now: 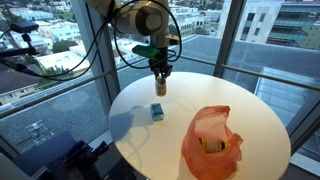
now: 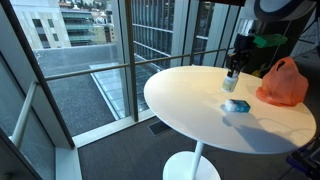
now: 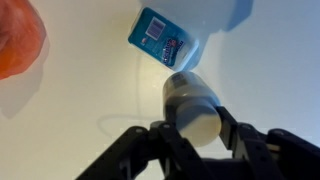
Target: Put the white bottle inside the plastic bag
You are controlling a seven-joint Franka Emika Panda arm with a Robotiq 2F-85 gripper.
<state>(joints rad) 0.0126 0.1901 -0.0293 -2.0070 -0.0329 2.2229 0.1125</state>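
Observation:
My gripper (image 1: 160, 84) is shut on the white bottle (image 3: 192, 105) and holds it above the round white table (image 1: 260, 120). The bottle shows in both exterior views (image 1: 160, 86) (image 2: 231, 79) hanging under the fingers. In the wrist view the fingers (image 3: 195, 128) clamp the bottle on both sides. The orange plastic bag (image 1: 211, 145) lies on the table's near side with something yellow inside; it also shows in an exterior view (image 2: 283, 84) and at the wrist view's top left corner (image 3: 18, 38).
A small blue packet (image 1: 157, 112) lies on the table just below the bottle, also in an exterior view (image 2: 236, 105) and the wrist view (image 3: 162, 36). Glass walls and a railing surround the table.

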